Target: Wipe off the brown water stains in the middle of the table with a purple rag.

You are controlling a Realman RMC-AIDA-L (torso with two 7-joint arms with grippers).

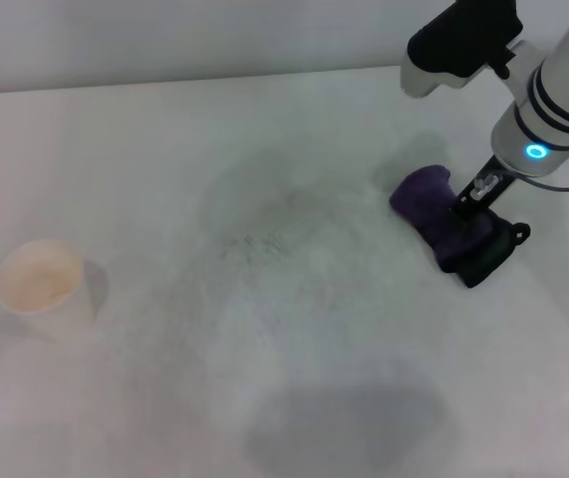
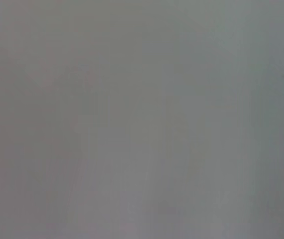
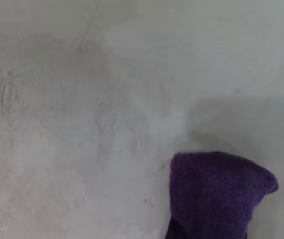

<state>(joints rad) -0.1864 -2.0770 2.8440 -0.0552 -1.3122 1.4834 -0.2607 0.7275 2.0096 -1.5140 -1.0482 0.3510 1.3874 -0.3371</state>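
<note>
Right gripper (image 1: 473, 204) presses down onto the purple rag (image 1: 441, 212) at the table's (image 1: 294, 378) right side; its fingers are buried in cloth, so their state is unclear. Left wrist view shows only grey.

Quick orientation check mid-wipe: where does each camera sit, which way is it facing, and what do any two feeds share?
Head: on the robot's head, looking forward and down at the table; shows the right gripper on the purple rag and a paper cup.
Left wrist: on the left arm; only blank grey, no body part visible.
Right wrist: on the right arm, facing the tabletop; no fingers visible.
Shared: head and right wrist both show the rag.
</note>
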